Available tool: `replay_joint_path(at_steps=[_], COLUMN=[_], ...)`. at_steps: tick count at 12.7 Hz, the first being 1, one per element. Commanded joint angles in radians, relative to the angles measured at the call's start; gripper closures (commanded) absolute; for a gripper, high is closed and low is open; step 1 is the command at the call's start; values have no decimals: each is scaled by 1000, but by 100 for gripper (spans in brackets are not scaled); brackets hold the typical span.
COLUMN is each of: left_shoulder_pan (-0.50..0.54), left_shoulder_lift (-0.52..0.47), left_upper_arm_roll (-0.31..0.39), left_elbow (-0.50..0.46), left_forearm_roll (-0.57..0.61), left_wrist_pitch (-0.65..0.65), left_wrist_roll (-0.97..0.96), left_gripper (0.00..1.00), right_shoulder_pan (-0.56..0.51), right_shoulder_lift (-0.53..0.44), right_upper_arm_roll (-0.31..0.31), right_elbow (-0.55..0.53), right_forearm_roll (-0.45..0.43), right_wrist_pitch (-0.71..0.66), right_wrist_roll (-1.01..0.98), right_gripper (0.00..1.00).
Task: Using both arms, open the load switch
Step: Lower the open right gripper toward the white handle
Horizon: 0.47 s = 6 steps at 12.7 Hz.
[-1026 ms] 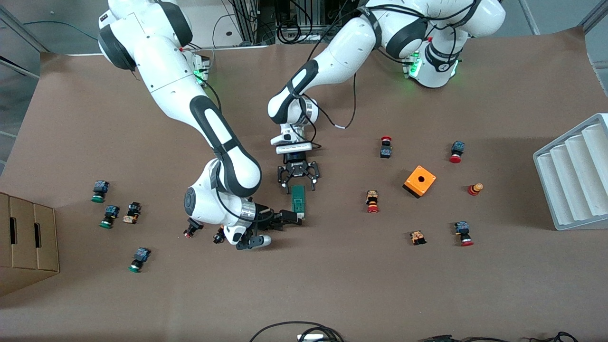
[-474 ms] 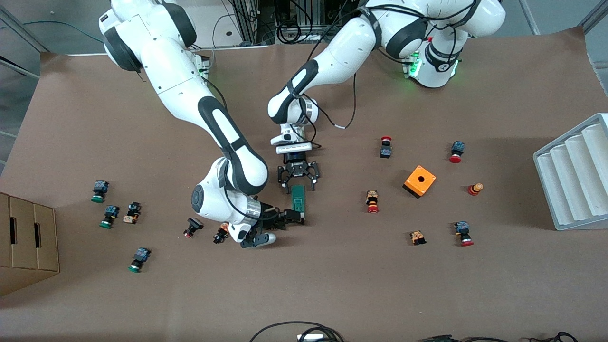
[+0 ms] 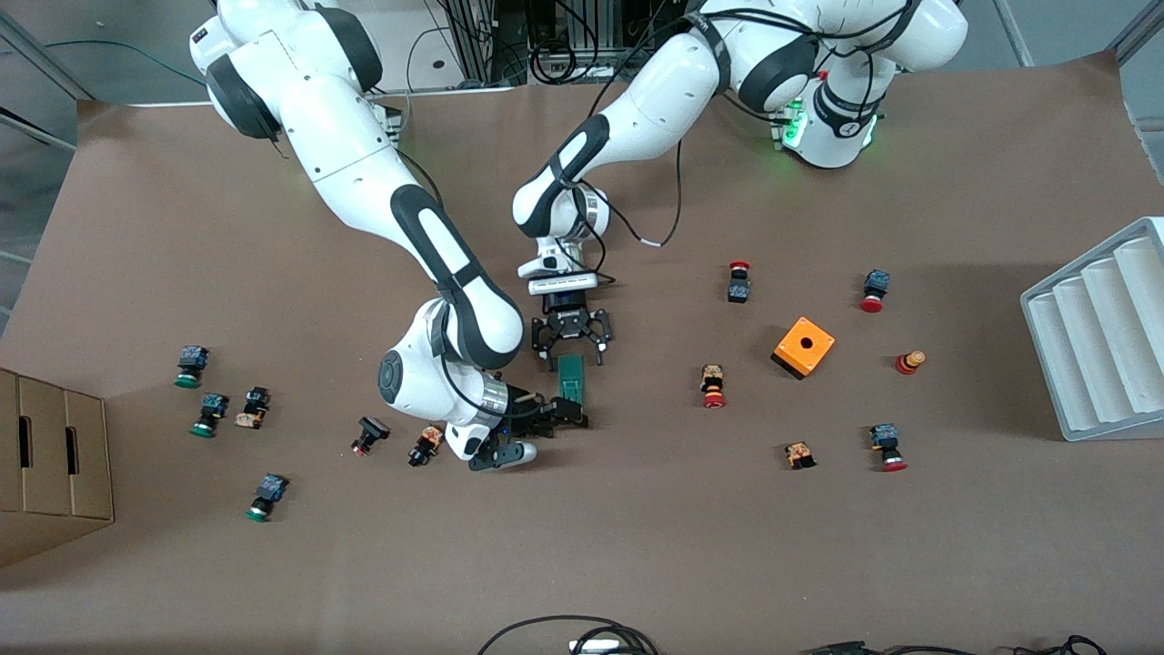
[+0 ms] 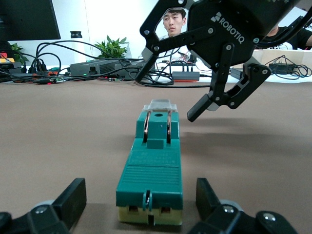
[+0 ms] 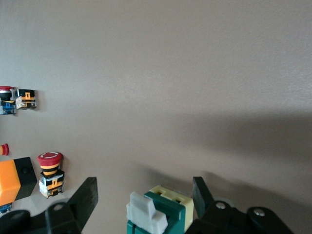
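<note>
The dark-green load switch (image 3: 571, 377) lies flat mid-table, its white lever (image 5: 145, 212) at the end nearer the front camera. My left gripper (image 3: 575, 361) is low over the farther end. It is open, and its fingers (image 4: 73, 195) flank the cream end face (image 4: 148, 214) with gaps on both sides. My right gripper (image 3: 566, 417) reaches in sideways at the lever end, also open. Its fingers (image 5: 87, 195) stand either side of the lever without touching it. In the left wrist view, one right finger (image 4: 214, 100) hangs just beside the lever (image 4: 160, 104).
Two small push buttons (image 3: 424, 446) (image 3: 367, 435) lie close by the right wrist. An orange box (image 3: 804, 347) and red-capped buttons (image 3: 712, 385) sit toward the left arm's end. Green-capped buttons (image 3: 209, 414) and a cardboard box (image 3: 55, 455) sit toward the right arm's end. A white rack (image 3: 1100, 337) stands at the table edge.
The right arm has slid its gripper closer in around the lever end of the load switch. The left arm and the switch have not moved.
</note>
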Motion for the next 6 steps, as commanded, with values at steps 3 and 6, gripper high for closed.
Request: replay_joint_path(at_steps=[3, 6], left_shoulder_pan=[-17, -17], left_shoulder_lift=[49, 49], left_upper_arm_roll=[7, 7], left_elbow=[33, 33], left_forearm_roll=[-1, -1], left_wrist_pitch=[-1, -1], left_wrist_roll=[-5, -5], left_gripper=[0, 0], right_shoulder_pan=[24, 28], right_shoulder_lift=[20, 20], right_upper_arm_roll=[-9, -9], right_elbow=[26, 20], right_forearm_roll=[36, 38], right_wrist_pitch=[41, 48], right_wrist_roll=[-10, -10], right_gripper=[13, 17])
